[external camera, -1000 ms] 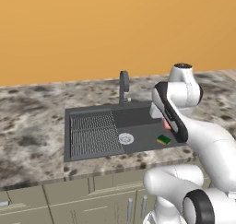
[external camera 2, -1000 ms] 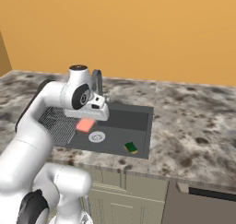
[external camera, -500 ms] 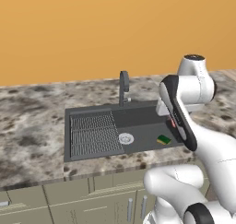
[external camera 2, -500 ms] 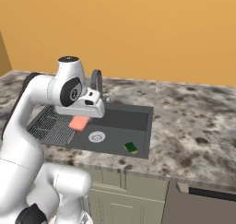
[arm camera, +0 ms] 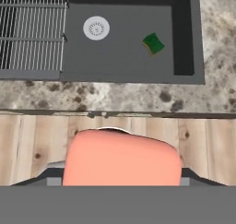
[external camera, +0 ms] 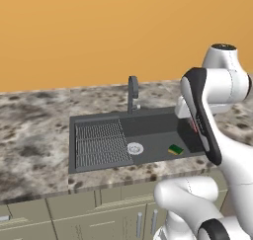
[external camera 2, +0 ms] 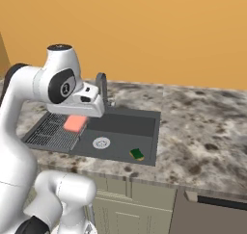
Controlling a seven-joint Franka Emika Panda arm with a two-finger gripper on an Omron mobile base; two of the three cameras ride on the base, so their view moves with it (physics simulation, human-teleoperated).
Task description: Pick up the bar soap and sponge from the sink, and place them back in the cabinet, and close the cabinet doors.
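Note:
The salmon-pink bar soap (arm camera: 120,157) hangs in my gripper (arm camera: 120,174), whose jaws are shut on it, high in front of the sink (external camera 2: 126,126). From the right base view, the bar soap (external camera 2: 75,123) hangs under the hand, in front of the ribbed rack side. The green-and-yellow sponge (external camera: 175,149) (external camera 2: 137,154) (arm camera: 153,43) lies on the sink (external camera: 153,131) floor near its right front corner, right of the round drain (arm camera: 96,28). The cabinet and its doors are in view.
A dark faucet (external camera: 132,94) (external camera 2: 102,86) stands at the back of the sink. Speckled stone counter (external camera 2: 202,132) surrounds the basin. Short olive doors with steel handles (external camera: 143,221) run below the counter edge, and wooden floor (arm camera: 32,144) lies below.
The arm has risen and carried the bar soap a little to the left in the right base view. The sponge has stayed where it was.

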